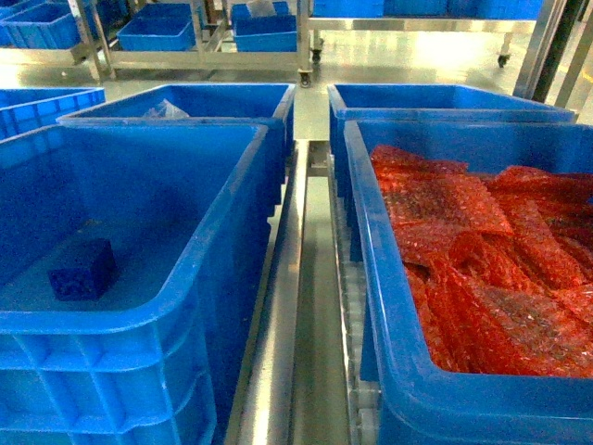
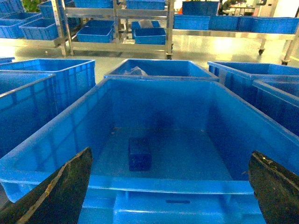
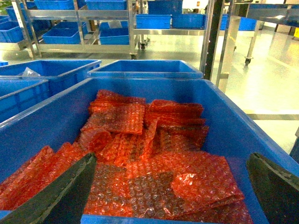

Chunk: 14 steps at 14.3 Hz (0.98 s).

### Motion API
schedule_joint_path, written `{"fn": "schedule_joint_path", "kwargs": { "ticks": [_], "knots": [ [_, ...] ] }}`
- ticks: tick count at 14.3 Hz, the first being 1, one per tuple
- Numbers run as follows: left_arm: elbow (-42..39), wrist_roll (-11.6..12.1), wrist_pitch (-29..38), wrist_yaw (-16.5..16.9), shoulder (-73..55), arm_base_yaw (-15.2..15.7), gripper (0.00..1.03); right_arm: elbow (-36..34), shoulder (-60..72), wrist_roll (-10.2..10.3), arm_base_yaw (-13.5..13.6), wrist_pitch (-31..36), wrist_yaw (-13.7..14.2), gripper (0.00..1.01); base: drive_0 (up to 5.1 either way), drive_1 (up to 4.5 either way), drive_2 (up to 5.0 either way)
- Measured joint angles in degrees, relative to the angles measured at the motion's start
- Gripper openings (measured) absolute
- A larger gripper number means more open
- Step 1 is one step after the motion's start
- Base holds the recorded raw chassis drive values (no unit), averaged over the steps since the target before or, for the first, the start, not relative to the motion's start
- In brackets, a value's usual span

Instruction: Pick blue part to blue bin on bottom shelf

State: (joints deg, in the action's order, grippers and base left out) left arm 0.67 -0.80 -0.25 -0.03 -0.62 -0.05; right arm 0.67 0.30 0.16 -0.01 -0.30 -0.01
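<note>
Head view: no label or writing legible anywhere. The blue part (image 1: 82,270) lies flat on the floor of the blue bin (image 1: 199,278), near the bin's left wall and toward its near end, long axis running roughly front to back; its dark textured faces blur into the bin's shade. Just to the right, across a steel rail (image 1: 283,306) of the bottom shelf (image 1: 320,371), stands a second crate (image 1: 389,306) heaped with red bubble-wrap packets (image 1: 482,260), its right side cut off by the frame. Neither arm shows here. Left wrist view: the left gripper (image 2: 170,186) hangs over the near rim of the blue bin, fingers (image 2: 60,191) spread wide with nothing between them; the part sits apart from them on the floor, left of centre, long axis pointing away from the camera. Right wrist view: the right gripper (image 3: 170,186) hangs over the packet crate, fingers parted wide and empty; only the finger ends are visible at the lower corners.
</note>
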Motion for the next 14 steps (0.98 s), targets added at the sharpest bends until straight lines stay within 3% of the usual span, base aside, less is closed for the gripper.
{"fn": "schedule_joint_path", "kwargs": {
  "ticks": [14],
  "knots": [
    [0.02, -0.02, 0.00, 0.00, 0.00, 0.00, 0.98, 0.00, 0.00, 0.00, 0.00, 0.00, 0.00, 0.98, 0.0, 0.00, 0.0]
  ]
}}
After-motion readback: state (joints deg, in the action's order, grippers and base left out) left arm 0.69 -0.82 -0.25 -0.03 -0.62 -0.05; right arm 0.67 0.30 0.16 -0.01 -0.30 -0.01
